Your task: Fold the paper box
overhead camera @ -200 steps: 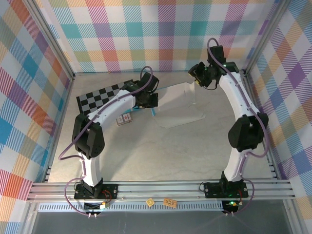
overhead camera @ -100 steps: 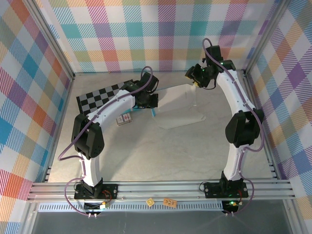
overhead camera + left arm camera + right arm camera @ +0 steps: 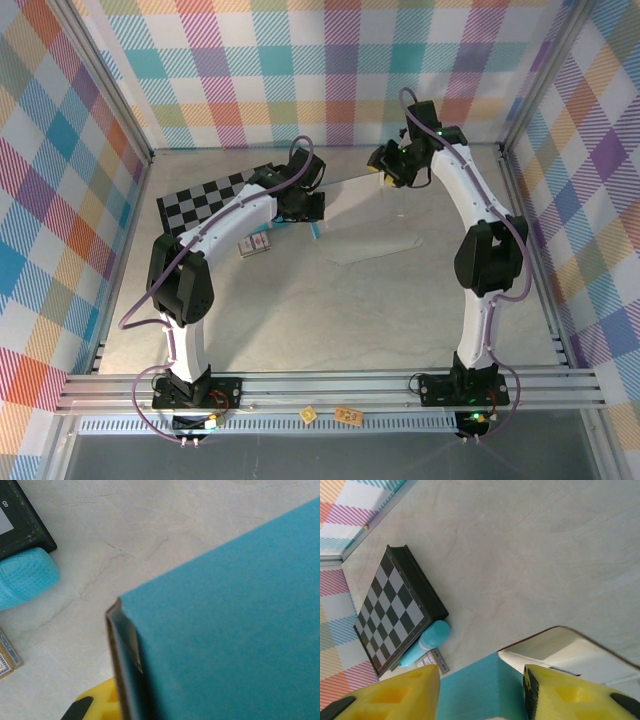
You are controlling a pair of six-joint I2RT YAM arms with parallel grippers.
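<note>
Thin turquoise cardboard paper box, whitish inside, lies far-side on the table between both arms; right gripper, fingers apart, straddles its far-right edge (nearer arm); left gripper at left corner, closure untellable.

light: bright, even — shadows: soft — left wrist close-up: blurred

Paper box: matt turquoise cardboard, whitish inside. Table: smooth, pale, marbled. Checkered board: matt.
</note>
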